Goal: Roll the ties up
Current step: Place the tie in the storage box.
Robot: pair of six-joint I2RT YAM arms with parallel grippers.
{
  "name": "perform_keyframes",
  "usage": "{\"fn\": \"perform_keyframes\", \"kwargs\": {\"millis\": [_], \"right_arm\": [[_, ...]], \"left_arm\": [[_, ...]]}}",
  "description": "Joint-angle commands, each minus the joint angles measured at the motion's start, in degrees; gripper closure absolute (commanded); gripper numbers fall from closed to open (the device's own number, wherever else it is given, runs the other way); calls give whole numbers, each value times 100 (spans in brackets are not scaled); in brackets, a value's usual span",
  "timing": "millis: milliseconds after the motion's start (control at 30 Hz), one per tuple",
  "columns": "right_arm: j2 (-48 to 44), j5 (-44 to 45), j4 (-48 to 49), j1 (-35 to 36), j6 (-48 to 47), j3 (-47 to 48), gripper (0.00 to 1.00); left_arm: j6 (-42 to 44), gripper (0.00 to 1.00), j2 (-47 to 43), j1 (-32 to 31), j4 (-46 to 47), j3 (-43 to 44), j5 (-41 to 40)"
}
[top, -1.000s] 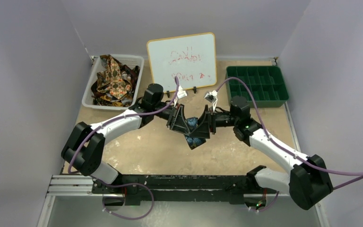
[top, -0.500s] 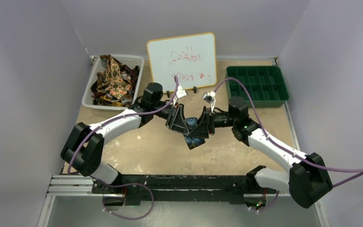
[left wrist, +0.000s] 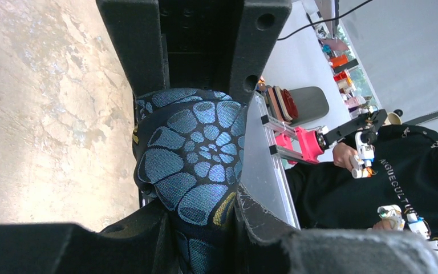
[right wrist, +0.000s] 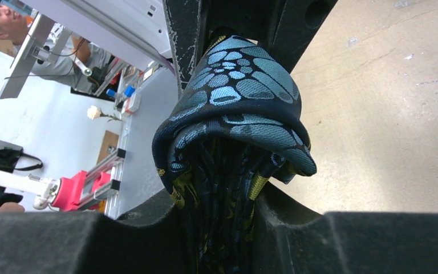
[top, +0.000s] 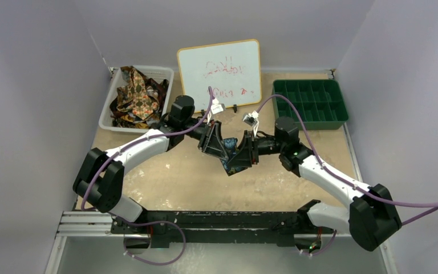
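Observation:
A dark navy tie (top: 232, 157) with blue and gold print is bunched into a roll and held above the middle of the table between both grippers. My left gripper (top: 221, 149) is shut on one side of the roll (left wrist: 197, 148), with its fingers (left wrist: 148, 228) pressing the fabric. From the opposite side my right gripper (top: 242, 154) is shut on the layered end of the roll (right wrist: 234, 97). The jaws of the two grippers face each other, almost touching. Other ties (top: 137, 94) in brown, gold and red lie heaped in a bin.
The white bin (top: 107, 111) stands at the back left. A whiteboard (top: 219, 73) leans at the back centre. A green compartment tray (top: 311, 104) sits at the back right. Sandy tabletop (top: 194, 182) lies below the grippers.
My right gripper has closed onto the navy roll. Both grippers have stayed almost in place with it.

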Motion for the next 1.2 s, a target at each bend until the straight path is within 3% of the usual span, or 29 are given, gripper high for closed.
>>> {"fn": "perform_keyframes", "kwargs": {"millis": [0, 67, 167, 267, 333, 400, 500, 667, 833, 1067, 1167], "right_arm": [[-4, -52, 15, 62, -48, 175, 72], [7, -52, 24, 65, -51, 155, 77], [-23, 2, -19, 69, -105, 149, 80], [-40, 108, -75, 62, -147, 155, 84], [-28, 181, -101, 59, -130, 170, 89], [-27, 267, -147, 62, -136, 164, 92], [-8, 389, -247, 54, -124, 167, 93], [-22, 1020, -498, 42, -25, 265, 97], [121, 1665, -884, -92, -39, 566, 100], [418, 2818, -2178, -1235, -182, 1228, 100], [719, 4008, -3060, -1574, -433, 1904, 100]], "left_arm": [[40, 100, -213, 41, 382, 168, 260], [44, 98, -244, 35, 385, 140, 282], [37, 86, -291, 36, 381, 74, 182], [86, 63, -292, 47, 238, 66, -38], [50, 42, -294, 94, 246, 44, -199], [-43, 32, -301, 183, 327, -7, -342], [-152, 26, -324, 326, 417, -62, -472], [251, 21, -488, 628, -482, -12, -1326], [219, 19, -819, 948, -736, -299, -1996], [431, 16, -1524, 964, -1573, -456, -3315], [506, 15, -1842, 964, -1775, -546, -3649]]}}
